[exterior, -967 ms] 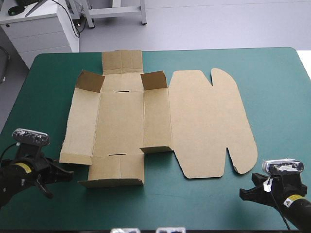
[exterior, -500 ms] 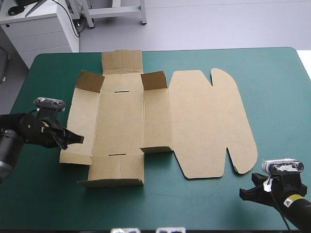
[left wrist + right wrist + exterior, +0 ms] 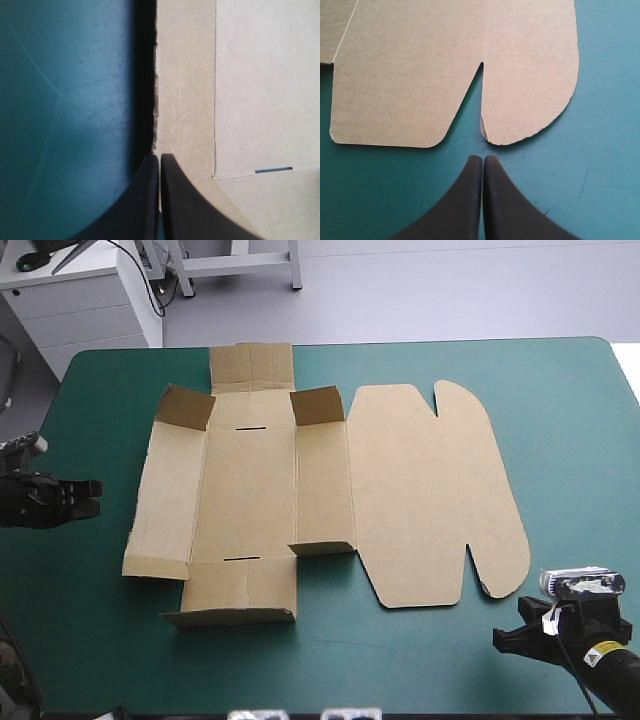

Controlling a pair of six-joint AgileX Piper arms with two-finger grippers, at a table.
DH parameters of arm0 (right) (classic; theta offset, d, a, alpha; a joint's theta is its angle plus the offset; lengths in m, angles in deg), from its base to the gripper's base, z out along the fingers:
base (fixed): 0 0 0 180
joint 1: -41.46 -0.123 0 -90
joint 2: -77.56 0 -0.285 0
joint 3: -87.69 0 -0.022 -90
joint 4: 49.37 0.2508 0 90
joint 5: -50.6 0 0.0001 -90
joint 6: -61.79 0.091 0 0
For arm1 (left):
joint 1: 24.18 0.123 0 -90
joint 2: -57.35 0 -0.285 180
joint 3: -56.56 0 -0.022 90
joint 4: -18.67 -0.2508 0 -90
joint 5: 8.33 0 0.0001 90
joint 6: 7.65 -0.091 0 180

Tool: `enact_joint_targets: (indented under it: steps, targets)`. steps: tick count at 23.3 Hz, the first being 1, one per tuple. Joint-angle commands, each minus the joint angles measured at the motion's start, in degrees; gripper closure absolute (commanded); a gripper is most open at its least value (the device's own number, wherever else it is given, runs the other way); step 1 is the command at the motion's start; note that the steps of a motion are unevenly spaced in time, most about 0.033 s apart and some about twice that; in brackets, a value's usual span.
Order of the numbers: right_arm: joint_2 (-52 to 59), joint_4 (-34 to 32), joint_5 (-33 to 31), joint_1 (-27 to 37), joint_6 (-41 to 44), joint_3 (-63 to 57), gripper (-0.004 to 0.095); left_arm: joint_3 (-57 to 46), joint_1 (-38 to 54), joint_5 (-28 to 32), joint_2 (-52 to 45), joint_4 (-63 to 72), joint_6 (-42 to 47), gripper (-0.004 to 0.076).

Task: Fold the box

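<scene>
The box (image 3: 250, 495) lay almost flat on the desk (image 3: 560, 390), between the two claws, with only its small corner flaps (image 3: 185, 407) raised. The left claw (image 3: 92, 497) was pressed together, and the outer edge of the side wall (image 3: 182, 90) was just ahead of its tip. The right claw (image 3: 482, 161), also pressed together, pointed at the lid's rounded ear (image 3: 530, 75). In my judgement the folding was only beginning. Next, the left claw would need to get under that edge and raise the wall.
</scene>
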Motion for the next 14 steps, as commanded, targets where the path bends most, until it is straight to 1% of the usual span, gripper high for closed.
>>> enact_joint_targets:
  steps: [1,6,9,10,11,13,14]
  targets:
    - [-0.53,0.74,3.64,0.26,-0.63,1.47,0.0912,1.88,1.02,1.36,0.23,4.87,-2.75,0.0731]
    - [-0.53,0.74,3.64,0.26,-0.63,1.47,0.0912,1.88,1.02,3.81,2.30,8.56,-3.08,0.0731]
    - [-0.53,0.63,3.64,0.26,-0.63,1.47,0.0912,1.88,0.92,3.77,3.71,9.20,-5.15,0.0730]
    - [-0.53,0.63,3.64,0.26,-0.63,1.47,0.0912,1.88,0.68,3.20,4.59,9.29,-6.15,0.0717]
    - [-0.53,0.63,3.64,0.26,-0.63,1.47,0.0912,1.88,0.41,3.20,5.16,9.16,-6.15,0.0698]
    - [-0.53,0.63,3.64,0.26,-0.63,1.47,0.0912,1.88,-0.94,2.52,7.38,9.06,-6.15,0.0576]
    - [-0.53,0.63,3.74,0.26,-0.63,1.47,0.0912,1.88,-2.10,1.96,8.75,9.06,-6.15,0.0480]
